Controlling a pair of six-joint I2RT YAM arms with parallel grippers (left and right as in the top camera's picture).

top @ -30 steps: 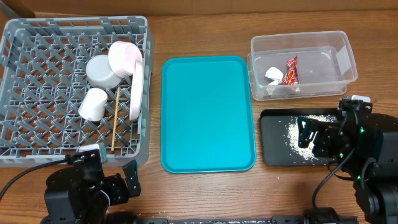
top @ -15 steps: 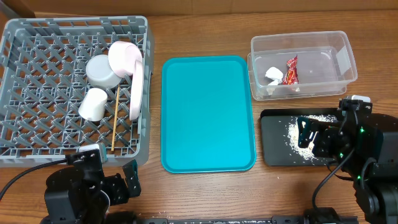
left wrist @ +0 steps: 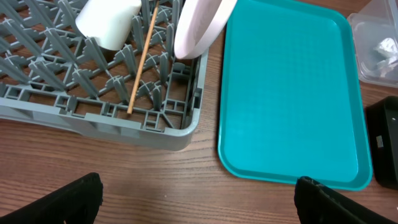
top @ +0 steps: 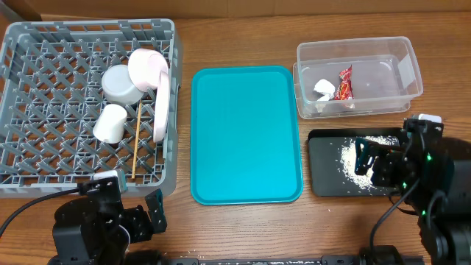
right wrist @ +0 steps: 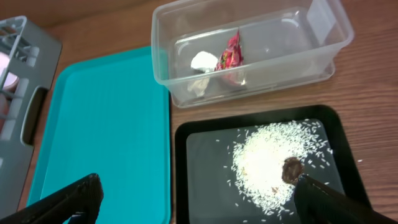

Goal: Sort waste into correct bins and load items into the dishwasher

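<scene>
Not finished: brown piece still on the rice (right wrist: 267,165) on black tray (right wrist: 180,186), wrapper (right wrist: 231,51) in clear tub (right wrist: 323,37), plates (top: 147,68) in grey rack (top: 51,66); both jaws apart and empty, so take the brown piece with the right gripper, nudging nothing

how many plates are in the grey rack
2. The small plate leans beside the white bowl in the rack; the large plate stands on edge by its right wall. None looks hidden.

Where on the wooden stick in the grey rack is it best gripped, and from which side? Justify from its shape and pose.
Probably grip the wooden stick on its lower half, near the front wall of the rack, from above, closing across its width. It is thin and lies along the lattice; the white cup and upright plate crowd its upper half, the lower looks free.
</scene>
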